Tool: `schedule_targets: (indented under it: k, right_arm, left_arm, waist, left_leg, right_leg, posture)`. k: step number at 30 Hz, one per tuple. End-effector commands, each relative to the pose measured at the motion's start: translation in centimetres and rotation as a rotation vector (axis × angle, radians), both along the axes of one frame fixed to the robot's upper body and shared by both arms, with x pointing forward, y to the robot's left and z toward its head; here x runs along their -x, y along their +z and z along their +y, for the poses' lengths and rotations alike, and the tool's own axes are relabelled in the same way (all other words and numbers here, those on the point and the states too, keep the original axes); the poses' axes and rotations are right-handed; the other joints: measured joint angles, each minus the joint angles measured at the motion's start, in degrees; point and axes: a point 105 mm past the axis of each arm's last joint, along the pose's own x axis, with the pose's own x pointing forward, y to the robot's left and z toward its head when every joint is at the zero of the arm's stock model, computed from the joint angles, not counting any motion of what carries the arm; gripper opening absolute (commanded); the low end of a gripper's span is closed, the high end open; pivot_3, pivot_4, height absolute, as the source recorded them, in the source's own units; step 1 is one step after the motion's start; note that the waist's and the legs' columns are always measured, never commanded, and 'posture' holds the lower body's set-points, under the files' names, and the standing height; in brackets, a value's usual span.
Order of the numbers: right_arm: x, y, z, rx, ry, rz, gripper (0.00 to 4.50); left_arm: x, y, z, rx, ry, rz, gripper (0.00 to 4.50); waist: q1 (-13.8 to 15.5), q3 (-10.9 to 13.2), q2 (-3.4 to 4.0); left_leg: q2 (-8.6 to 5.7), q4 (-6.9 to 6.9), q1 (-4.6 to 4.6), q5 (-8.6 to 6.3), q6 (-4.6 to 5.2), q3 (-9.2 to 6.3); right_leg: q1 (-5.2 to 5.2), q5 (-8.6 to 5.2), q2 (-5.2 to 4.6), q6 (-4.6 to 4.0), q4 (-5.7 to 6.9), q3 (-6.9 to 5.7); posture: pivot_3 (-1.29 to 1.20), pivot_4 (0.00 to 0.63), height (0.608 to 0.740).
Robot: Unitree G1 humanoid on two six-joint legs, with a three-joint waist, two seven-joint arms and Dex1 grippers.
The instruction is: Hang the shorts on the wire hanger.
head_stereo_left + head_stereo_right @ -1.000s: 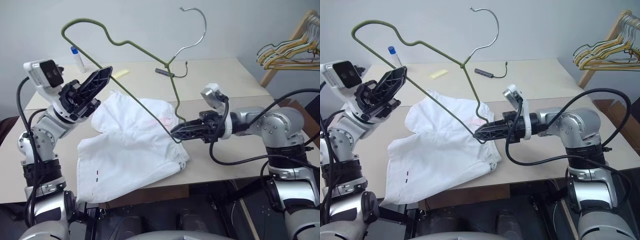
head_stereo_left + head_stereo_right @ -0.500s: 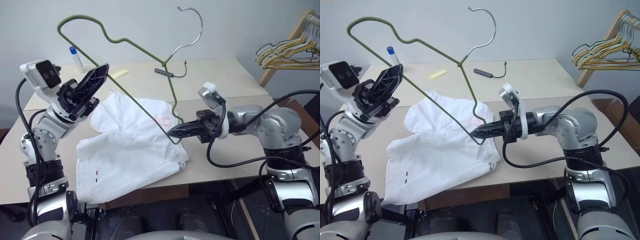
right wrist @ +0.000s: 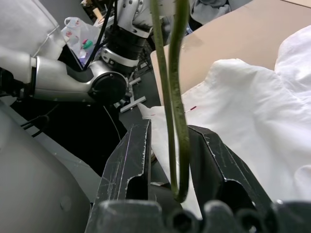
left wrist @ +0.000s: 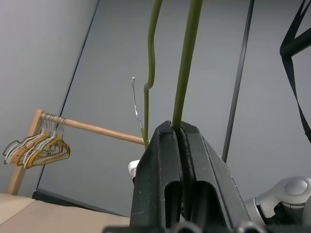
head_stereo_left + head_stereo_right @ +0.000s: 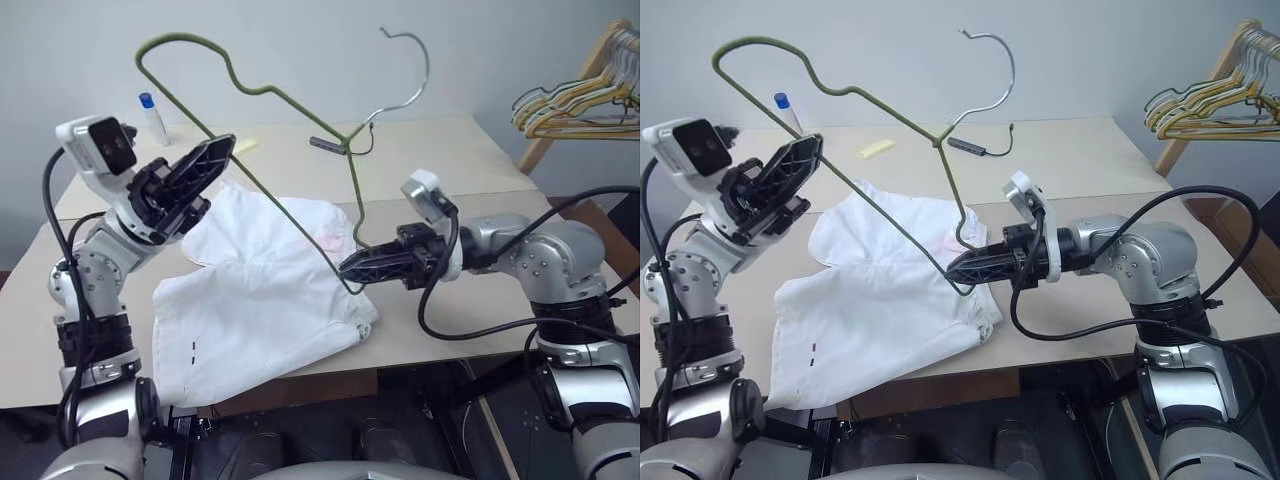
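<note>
You have the wire hanger (image 5: pixel 262 92) aloft, left gripper (image 5: pixel 218 154) clamped on its bar, right gripper (image 5: pixel 350 270) parted around its lower corner; the shorts (image 5: pixel 262 290) lie flat on the table (image 5: pixel 470 160), not yet threaded

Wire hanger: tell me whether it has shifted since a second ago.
Yes. The wire hanger swung: its hook moved rightward against the wooden rack, which stayed fixed.

The wire hanger (image 5: pixel 300 110) stands tilted above the shorts (image 5: pixel 260 300)
</note>
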Motion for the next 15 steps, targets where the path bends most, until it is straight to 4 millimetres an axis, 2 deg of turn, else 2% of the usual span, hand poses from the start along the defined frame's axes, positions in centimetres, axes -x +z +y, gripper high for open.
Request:
schedule_targets:
  k: [1, 8, 11, 14, 15]
  right_arm:
    - [0.37, 0.56, 0.73, -0.014, 0.025, -0.042, 1.48]
    - [0.18, 0.30, 0.52, -0.020, 0.012, -0.019, 1.48]
    - [0.02, 0.21, 0.29, -0.014, 0.002, -0.003, 0.97]
    - [0.06, 0.17, 0.15, -0.011, 0.003, -0.002, 0.01]
    - [0.08, 0.17, 0.13, -0.010, 0.004, -0.002, 0.01]
  left_arm:
    - [0.20, 0.94, -0.19, 0.008, -0.003, -0.050, 0.00]
    - [0.19, 0.95, 0.05, 0.008, 0.019, -0.052, 0.00]
    - [0.14, 0.89, 0.17, 0.007, 0.029, -0.050, 0.00]
    - [0.17, 0.84, 0.27, 0.004, 0.031, -0.053, 0.00]
    - [0.22, 0.85, 0.33, 0.003, 0.028, -0.054, 0.00]
  waist:
    - [-0.07, 0.00, 0.00]
    - [0.02, 0.00, 0.00]
    - [0.05, 0.00, 0.00]
    - [0.04, 0.00, 0.00]
    - [0.03, 0.00, 0.00]
  left_leg:
    - [0.00, 0.00, 0.00, 0.00, 0.00, 0.00]
    - [0.00, 0.00, -0.01, 0.00, 0.00, 0.00]
    - [0.00, 0.00, -0.01, 0.00, 0.00, 0.00]
    - [0.00, 0.00, -0.01, 0.00, 0.00, 0.00]
    - [0.00, 0.00, -0.01, 0.00, 0.00, 0.00]
  right_leg:
    - [0.00, 0.00, 0.00, 0.00, 0.00, 0.00]
    - [0.00, 0.00, -0.01, 0.00, 0.00, 0.00]
    - [0.01, 0.00, 0.00, 0.00, 0.00, 0.00]
    - [0.00, 0.00, 0.00, 0.00, 0.00, -0.01]
    - [0.00, 0.00, 0.00, 0.00, 0.00, -0.01]
  posture:
    - [0.00, 0.000, 0.740]
    - [0.01, 0.000, 0.740]
    - [0.01, 0.000, 0.740]
    - [0.01, 0.000, 0.740]
    - [0.00, 0.000, 0.740]
